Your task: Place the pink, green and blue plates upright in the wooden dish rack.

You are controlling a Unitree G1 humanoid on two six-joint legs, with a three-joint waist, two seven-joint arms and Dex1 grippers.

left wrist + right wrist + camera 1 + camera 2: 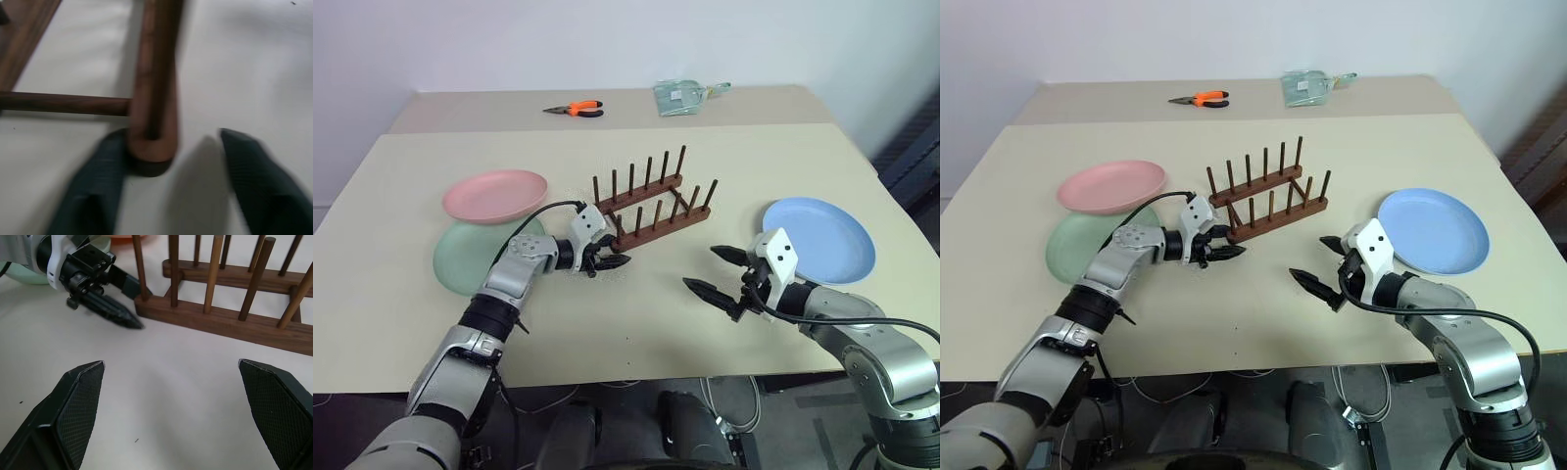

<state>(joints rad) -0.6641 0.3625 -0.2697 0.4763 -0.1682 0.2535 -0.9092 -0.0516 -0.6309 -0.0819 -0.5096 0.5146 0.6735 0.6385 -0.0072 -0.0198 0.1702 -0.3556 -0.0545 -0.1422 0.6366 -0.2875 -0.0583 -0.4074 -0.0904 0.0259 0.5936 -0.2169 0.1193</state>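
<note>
you've got even, soft overhead light, no glare on the table [636, 323]. shadows are faint, just a pale one under the wooden dish rack [651, 211]. head views are sharp edge to edge. left wrist view is smeared with motion blur, rack rail and fingers [93, 196] soft. right wrist view is crisp.

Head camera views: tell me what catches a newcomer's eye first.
The empty wooden dish rack stands mid-table, with the left gripper at the end of its near rail. A pink plate overlaps a green plate to the rack's left; a blue plate lies to its right, behind the open right gripper.
</note>
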